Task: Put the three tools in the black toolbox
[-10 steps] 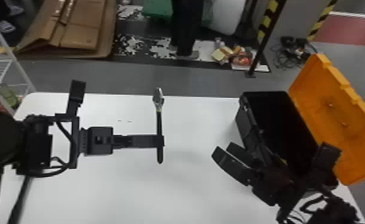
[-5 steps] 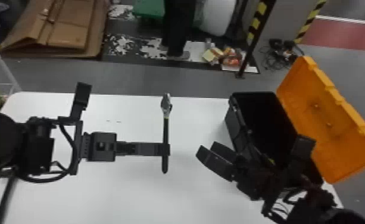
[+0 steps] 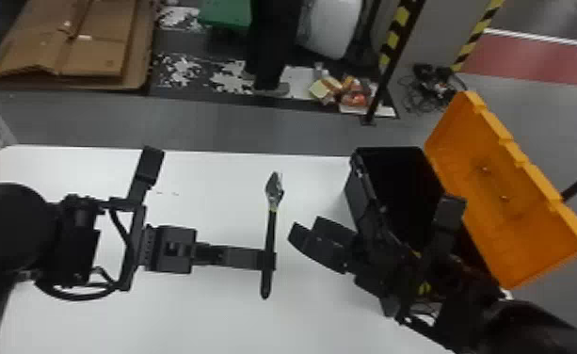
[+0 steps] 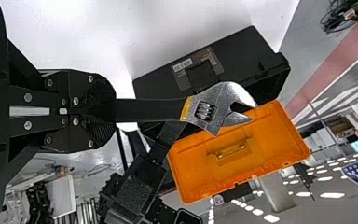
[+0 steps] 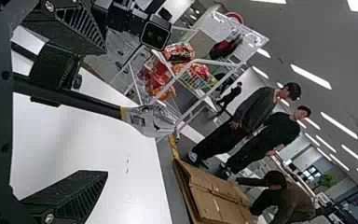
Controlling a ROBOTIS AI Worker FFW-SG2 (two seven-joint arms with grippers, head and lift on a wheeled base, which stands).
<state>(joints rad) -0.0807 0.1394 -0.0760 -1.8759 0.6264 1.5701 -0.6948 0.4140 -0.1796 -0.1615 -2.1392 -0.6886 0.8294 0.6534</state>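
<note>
In the head view my left gripper [image 3: 268,260] is shut on the black handle of an adjustable wrench [image 3: 273,197], held over the table's middle with its metal head toward the far edge. The left wrist view has the wrench [image 4: 220,107] pointing out from between the fingers of my left gripper [image 4: 114,110]. My right gripper [image 3: 317,235] stands open just right of the wrench, beside the black toolbox [image 3: 358,197]. In the right wrist view the wrench [image 5: 98,103] lies across the view near my open right gripper [image 5: 103,112].
The toolbox's orange lid [image 3: 513,197] is swung open to the right, and the right arm overlaps the box's near part. Beneath both arms is the white table [image 3: 197,315]. Flattened cardboard [image 3: 89,42] lies on the floor beyond.
Relative to the table and toolbox, the left gripper and wrench have shifted right. The right gripper stays open near the toolbox, and the head view itself has shifted.
</note>
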